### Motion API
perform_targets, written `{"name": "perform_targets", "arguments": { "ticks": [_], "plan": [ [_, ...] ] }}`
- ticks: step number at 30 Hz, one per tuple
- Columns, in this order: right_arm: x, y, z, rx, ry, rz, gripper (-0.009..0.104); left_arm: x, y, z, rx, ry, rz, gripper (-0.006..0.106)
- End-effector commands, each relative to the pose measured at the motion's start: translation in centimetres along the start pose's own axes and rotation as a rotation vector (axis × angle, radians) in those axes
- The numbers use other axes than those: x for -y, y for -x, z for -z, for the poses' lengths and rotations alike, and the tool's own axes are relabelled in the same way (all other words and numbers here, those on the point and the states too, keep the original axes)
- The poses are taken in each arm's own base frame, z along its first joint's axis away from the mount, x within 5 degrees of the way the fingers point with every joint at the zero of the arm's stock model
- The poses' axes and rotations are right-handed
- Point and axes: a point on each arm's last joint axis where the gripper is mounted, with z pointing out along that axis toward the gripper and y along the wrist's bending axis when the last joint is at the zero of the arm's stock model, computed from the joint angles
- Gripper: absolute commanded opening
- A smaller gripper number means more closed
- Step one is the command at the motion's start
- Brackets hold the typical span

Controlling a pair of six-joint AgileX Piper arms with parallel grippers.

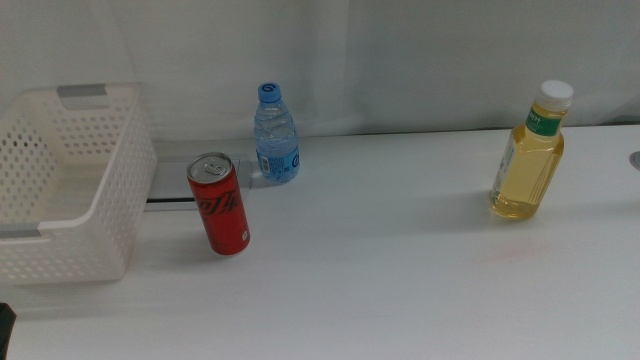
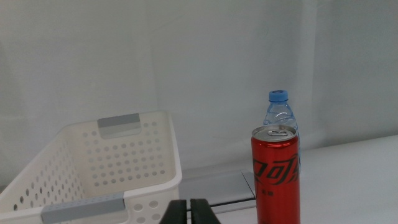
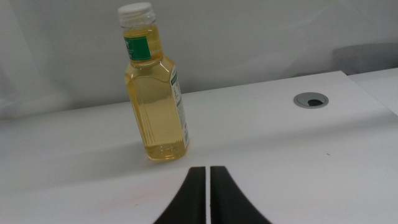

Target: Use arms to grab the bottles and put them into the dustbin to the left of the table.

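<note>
Three bottles stand upright on the white table (image 1: 400, 280): a red soda can (image 1: 220, 205), a small clear water bottle (image 1: 276, 135) with a blue cap just behind it, and a yellow-liquid bottle (image 1: 528, 155) with a white cap at the right. The white perforated dustbin (image 1: 110, 170) sits at the left. In the left wrist view my left gripper (image 2: 189, 213) is shut and holds nothing; it faces the gap between the dustbin (image 2: 143, 162) and the can (image 2: 275, 177). My right gripper (image 3: 207, 196) is also shut and holds nothing, a short way in front of the yellow bottle (image 3: 155, 93).
A grey recessed panel (image 1: 175, 190) lies between the dustbin and the can. A round grey cable hole (image 3: 312, 99) is set in the table beside the yellow bottle. A white curtain hangs behind the table. A dark corner (image 1: 5, 328) shows at the lower left edge.
</note>
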Motion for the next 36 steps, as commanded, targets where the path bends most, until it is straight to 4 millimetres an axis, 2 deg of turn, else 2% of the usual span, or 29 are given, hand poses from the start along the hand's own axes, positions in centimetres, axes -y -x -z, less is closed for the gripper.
{"name": "perform_targets", "arguments": {
  "ticks": [1,13,17,19,21,24,26,32,36],
  "plan": [
    [0.1,-1.1,-0.2,-0.025,-0.007,0.011,-0.003,0.1,-1.2,-0.1,-0.024,-0.007,0.021,-0.003],
    [0.1,-1.0,-0.2,-0.009,-0.003,0.011,-0.002,0.1,-1.2,-0.1,-0.023,-0.007,0.021,-0.003],
    [0.1,-0.9,-0.2,0.006,0.001,0.011,0.012,0.1,-1.2,-0.2,-0.022,-0.007,0.042,0.001],
    [0.0,-0.8,-0.2,0.012,0.003,0.011,0.032,0.1,-1.0,-0.2,-0.006,-0.005,0.092,0.009],
    [0.0,-0.7,-0.2,0.027,0.008,0.011,0.058,0.1,-1.0,-0.3,-0.003,-0.004,0.134,0.026],
    [0.0,-0.6,-0.2,0.034,0.01,0.004,0.1,0.1,-0.9,-0.3,0.002,-0.004,0.212,0.07],
    [0.0,-0.6,-0.2,0.033,0.01,-0.001,0.103,0.1,-0.8,-0.3,0.011,-0.004,0.273,0.093],
    [0.0,-0.5,-0.1,0.042,0.012,-0.001,0.103,0.1,-0.7,-0.3,0.026,-0.005,0.32,0.092],
    [-0.1,-0.4,-0.1,0.054,0.016,-0.001,0.103,0.0,0.6,-0.2,0.065,-0.008,0.339,0.092]
  ]
}}
